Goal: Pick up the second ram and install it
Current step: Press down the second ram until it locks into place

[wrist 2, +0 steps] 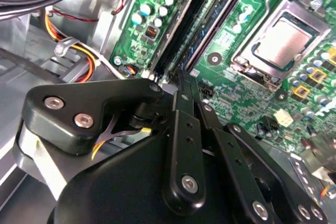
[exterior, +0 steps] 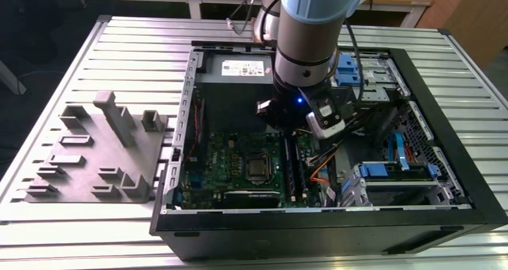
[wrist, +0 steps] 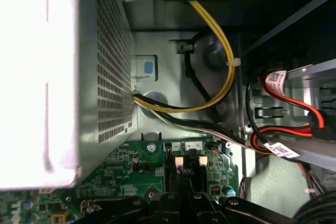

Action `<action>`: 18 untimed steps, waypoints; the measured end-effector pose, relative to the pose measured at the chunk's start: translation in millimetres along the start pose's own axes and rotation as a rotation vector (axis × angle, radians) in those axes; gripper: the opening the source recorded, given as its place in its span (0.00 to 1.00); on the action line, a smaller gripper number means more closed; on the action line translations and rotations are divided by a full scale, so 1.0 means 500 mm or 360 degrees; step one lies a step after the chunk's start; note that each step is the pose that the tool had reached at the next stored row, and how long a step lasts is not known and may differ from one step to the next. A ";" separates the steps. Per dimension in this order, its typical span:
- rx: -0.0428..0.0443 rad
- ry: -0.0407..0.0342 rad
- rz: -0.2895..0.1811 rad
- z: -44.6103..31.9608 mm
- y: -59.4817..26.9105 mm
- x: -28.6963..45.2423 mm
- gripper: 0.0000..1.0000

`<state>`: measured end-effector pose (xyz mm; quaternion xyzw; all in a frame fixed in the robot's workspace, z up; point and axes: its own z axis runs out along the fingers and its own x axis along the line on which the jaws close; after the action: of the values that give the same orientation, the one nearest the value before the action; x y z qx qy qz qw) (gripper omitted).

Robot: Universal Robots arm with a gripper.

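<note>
Exterior view, bench: ribbed metal surface carrying the open computer case and a grey tray.
Computer case: lies on its side, open, interior exposed.
Arm: reaches down into the case, over the motherboard's memory slots.
Grey tray: on the bench at the exterior view's left of the case; upright blocks rise from it.
Motherboard: green; processor socket near the black memory slots in the second wrist view.
End effector: black fingers drawn together at the far end of the slots in the exterior view.
Second ram: cannot be told apart from the slots and fingers; whether it is gripped cannot be told.
</note>
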<state>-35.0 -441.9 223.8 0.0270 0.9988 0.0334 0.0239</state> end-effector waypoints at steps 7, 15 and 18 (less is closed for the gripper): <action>0.0000 0.0000 0.0000 -0.020 0.001 -0.001 0.07; 0.0000 0.0000 0.0000 -0.021 -0.014 -0.002 0.07; 0.0000 0.0000 0.0000 -0.021 -0.025 -0.002 0.07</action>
<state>-35.0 -455.0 233.6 0.0270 0.9988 0.0333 0.0239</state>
